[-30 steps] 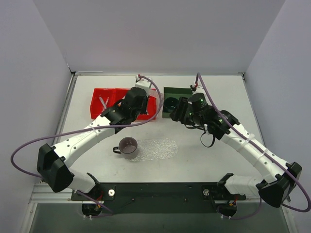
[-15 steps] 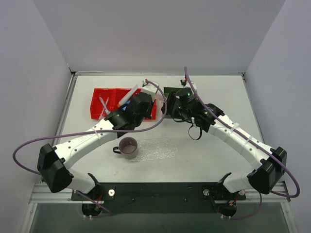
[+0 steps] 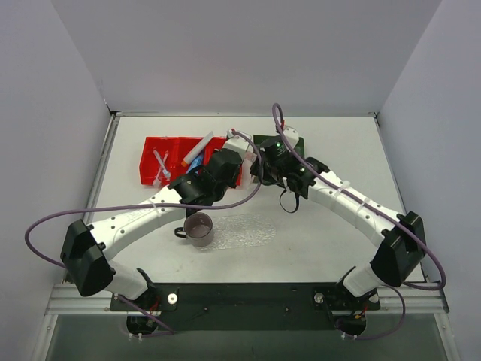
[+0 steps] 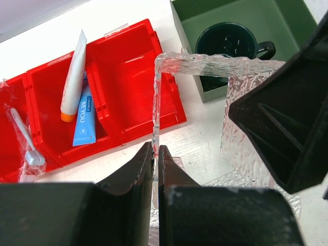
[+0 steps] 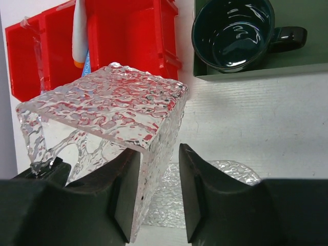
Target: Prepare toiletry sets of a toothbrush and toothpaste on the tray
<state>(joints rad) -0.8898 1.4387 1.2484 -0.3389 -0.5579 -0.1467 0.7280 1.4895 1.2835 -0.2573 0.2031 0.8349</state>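
My left pincer (image 4: 155, 151) pinches a clear bumpy plastic box (image 5: 113, 97); right pincer (image 5: 156, 151) grip unclear. White orange-capped toothpaste tube (image 4: 74, 72) lies upper left, nearer left.

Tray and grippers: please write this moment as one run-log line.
left gripper: shut on clear box | right gripper: closing on clear box | toothpaste, toothbrush: in red bin | tray: no set yet

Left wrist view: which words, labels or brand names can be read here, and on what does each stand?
"BE YOU": printed lengthwise in white on the slim light-blue toothpaste tube, in the middle compartment of the red three-compartment bin.
The small word above it on the same tube is too small to read.
Long white toothpaste tube with an orange cap: no print can be made out.
Clear bumpy plastic box: no print.
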